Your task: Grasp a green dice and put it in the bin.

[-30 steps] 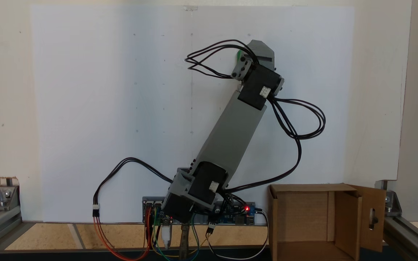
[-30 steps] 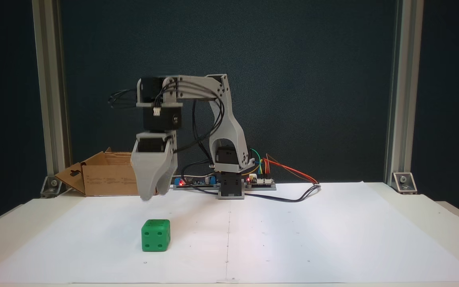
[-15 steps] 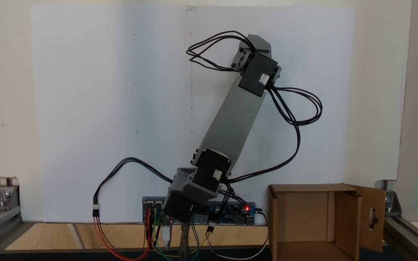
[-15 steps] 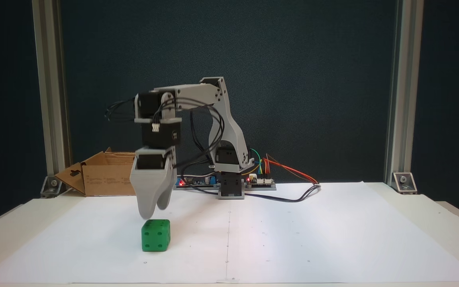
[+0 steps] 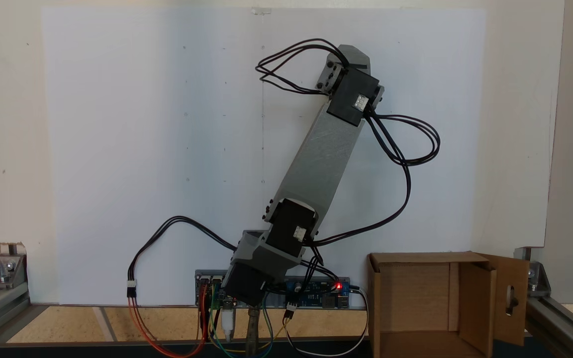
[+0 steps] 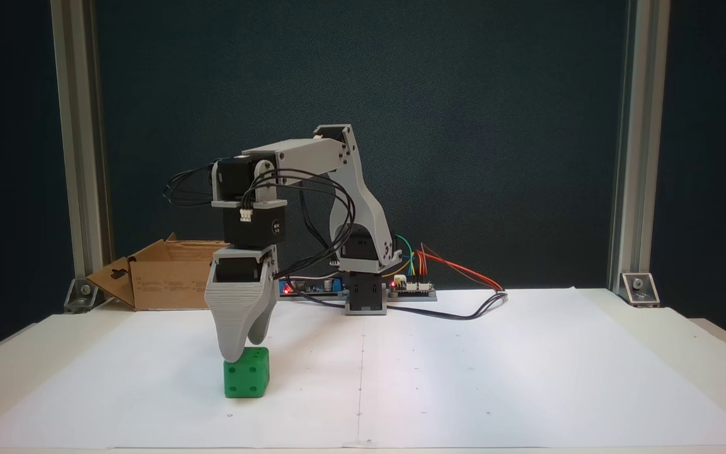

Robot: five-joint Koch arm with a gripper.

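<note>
Since the green dice [image 6: 247, 372] sits nearest you on the white paper of the worktop [image 6: 527, 378], left of centre, expect a light, stiff, smooth cube: take it by two opposite flat faces, squarely. Your pincer [image 6: 244, 346] stands just over its top with jaws parted. Farther back left waits the bin [image 6: 164, 284], well apart.

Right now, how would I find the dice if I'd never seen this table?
In a fixed view, start at the big white paper covering the table. Follow the grey arm down to its gripper, left of the paper's middle line; the dice sits right under it. It's the one bright green cube, with round pips, far smaller than the brown box behind.
</note>
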